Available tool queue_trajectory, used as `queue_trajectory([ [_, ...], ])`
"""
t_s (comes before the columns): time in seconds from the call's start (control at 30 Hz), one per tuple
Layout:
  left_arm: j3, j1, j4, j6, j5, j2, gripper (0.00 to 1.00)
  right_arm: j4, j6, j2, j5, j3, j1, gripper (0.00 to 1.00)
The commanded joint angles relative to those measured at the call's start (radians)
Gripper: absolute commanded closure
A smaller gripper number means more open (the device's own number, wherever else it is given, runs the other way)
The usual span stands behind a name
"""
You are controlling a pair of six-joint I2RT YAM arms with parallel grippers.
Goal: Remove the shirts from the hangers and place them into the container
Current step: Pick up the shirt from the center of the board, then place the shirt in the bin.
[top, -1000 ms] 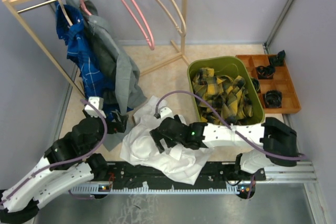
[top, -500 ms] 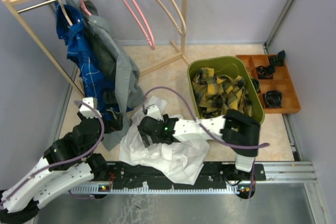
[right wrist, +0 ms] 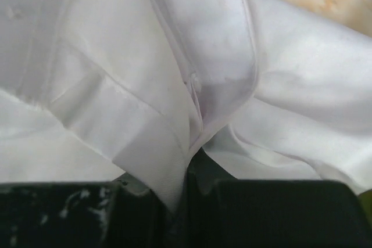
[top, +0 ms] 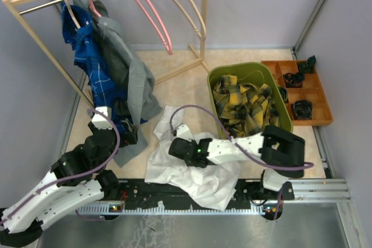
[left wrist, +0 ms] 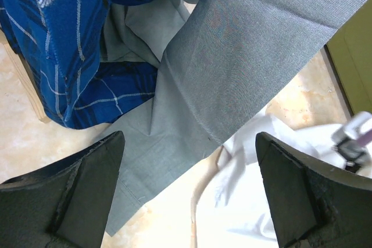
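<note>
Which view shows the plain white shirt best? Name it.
Top external: nearly the whole crumpled plain white shirt shows. Right wrist shows only a fold pinched in its tool; left wrist, just an edge.

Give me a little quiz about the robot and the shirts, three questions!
1. True or false: the yellow-and-black plaid shirt lies in the green container.
2. What is the right gripper pinching?
3. Fill in: the left gripper is ____.
Key: 1 true. 2 the white shirt. 3 open.
</note>
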Motion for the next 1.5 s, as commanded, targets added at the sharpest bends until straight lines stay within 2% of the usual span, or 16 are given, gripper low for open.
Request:
queue_trajectory([
  [0.0,0.022,0.005,-0.002,-0.003,-0.01,-0.017,0.01,0.088,-0.058,-0.22,-0.025,-0.092,0.004,0.91],
  [0.17,0.021,0.005,-0.003,-0.004,-0.013,-0.008,0.01,0.196,-0.111,-0.498,-0.005,-0.143,0.004,0.92],
  [0.3,0.022,0.004,-0.003,-0.005,-0.012,0.0,0.01,0.275,-0.146,-0.757,0.072,-0.197,0.004,0.99],
  [0.4,0.022,0.004,-0.003,-0.005,-0.013,0.005,0.01,0.318,-0.168,-0.935,0.133,-0.233,0.004,1.0],
  [0.47,0.022,0.005,-0.002,-0.005,-0.01,0.007,0.01,0.304,-0.185,-1.021,0.194,-0.23,0.004,1.0],
  [0.57,0.023,0.005,0.001,-0.002,-0.006,0.01,0.01,0.187,-0.188,-1.089,0.304,-0.183,0.004,1.0],
  [0.73,0.023,0.005,0.003,-0.002,-0.006,0.016,0.01,-0.006,-0.181,-1.099,0.484,-0.106,0.004,1.0],
  [0.9,0.022,0.006,0.003,-0.001,-0.007,0.022,0.01,-0.019,-0.296,-1.052,0.598,-0.037,0.004,1.0],
  [0.97,0.023,0.005,0.003,-0.001,-0.007,0.023,0.01,-0.029,-0.334,-1.025,0.716,-0.002,0.004,1.0],
  [1.07,0.023,0.005,0.003,-0.001,-0.005,0.024,0.01,0.035,-0.474,-1.002,0.866,0.019,0.003,1.0],
  [1.17,0.022,0.006,0.003,-0.002,-0.007,0.023,0.01,0.181,-0.673,-0.993,0.937,0.017,-0.03,1.0],
  [1.2,0.022,0.005,0.003,-0.002,-0.006,0.025,0.01,0.204,-0.701,-0.991,0.931,0.023,-0.056,1.0],
  [1.27,0.023,0.005,0.004,0.0,-0.005,0.027,0.01,0.141,-0.667,-0.984,0.866,0.053,-0.138,1.0],
  [1.47,0.023,0.005,0.003,-0.001,-0.005,0.027,0.01,-0.169,-0.424,-0.871,0.459,0.146,-0.48,1.0],
])
